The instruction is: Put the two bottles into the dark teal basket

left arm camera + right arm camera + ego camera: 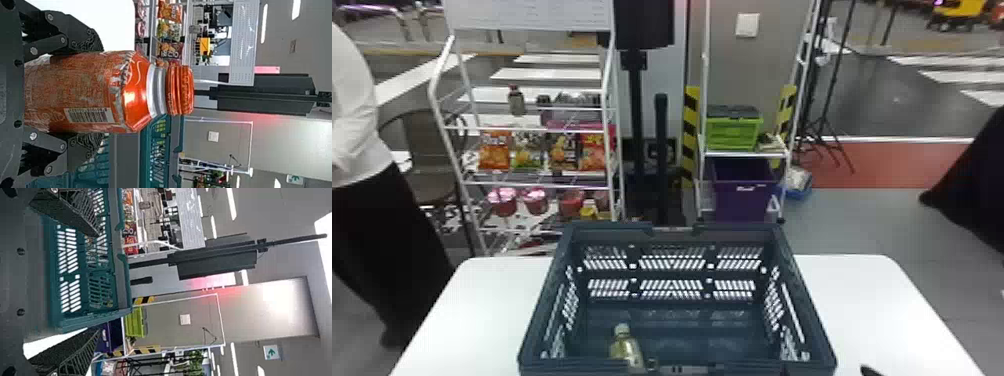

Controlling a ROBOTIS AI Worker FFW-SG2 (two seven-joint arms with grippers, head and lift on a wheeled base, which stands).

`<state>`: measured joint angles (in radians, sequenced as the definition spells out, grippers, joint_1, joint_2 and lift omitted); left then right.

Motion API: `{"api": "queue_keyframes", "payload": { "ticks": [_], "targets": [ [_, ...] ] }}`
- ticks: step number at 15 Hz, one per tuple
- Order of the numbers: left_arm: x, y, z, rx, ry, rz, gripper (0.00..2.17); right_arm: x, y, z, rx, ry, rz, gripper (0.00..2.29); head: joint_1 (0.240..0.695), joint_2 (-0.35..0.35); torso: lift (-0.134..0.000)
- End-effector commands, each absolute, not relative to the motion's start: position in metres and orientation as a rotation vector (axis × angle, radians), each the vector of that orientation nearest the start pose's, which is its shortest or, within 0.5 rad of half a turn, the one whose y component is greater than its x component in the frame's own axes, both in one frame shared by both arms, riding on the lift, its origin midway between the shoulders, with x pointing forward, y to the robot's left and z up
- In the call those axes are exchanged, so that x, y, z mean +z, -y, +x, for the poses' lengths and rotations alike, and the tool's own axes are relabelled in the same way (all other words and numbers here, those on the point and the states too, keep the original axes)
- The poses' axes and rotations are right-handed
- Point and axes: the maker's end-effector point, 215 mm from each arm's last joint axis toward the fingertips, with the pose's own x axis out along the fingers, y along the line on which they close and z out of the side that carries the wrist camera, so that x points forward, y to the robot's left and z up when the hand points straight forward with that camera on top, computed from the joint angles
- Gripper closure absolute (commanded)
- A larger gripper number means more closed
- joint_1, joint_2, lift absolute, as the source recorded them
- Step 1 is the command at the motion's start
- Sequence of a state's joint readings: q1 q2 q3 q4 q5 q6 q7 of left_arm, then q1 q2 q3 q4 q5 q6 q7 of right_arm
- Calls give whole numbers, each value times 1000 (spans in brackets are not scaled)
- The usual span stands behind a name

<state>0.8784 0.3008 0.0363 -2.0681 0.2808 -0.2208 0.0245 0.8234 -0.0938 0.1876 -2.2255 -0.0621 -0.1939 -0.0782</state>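
At the bottom edge of the head view, right of the dark teal basket, a dark tip of my right gripper shows. A pale-capped bottle with yellowish contents is inside the basket, by its front wall left of centre, its lower part hidden by the rim. In the left wrist view my left gripper is shut on a bottle with an orange cap and red-orange label, held upright beside the basket. The right wrist view has my right gripper open and empty, near a basket corner.
The basket stands on a white table. Behind it are a white rack with snack bags and cups, a dark stand, and another rack holding a green crate and a purple bin.
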Motion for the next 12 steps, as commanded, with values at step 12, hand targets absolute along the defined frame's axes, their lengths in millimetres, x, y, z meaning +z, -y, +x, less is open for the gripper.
{"api": "queue_keyframes", "payload": {
  "ticks": [12],
  "targets": [
    [-281,-307,432,-77,-215,72,2098,-367,175,286,49,-106,127,36,499,0,0]
  ]
}}
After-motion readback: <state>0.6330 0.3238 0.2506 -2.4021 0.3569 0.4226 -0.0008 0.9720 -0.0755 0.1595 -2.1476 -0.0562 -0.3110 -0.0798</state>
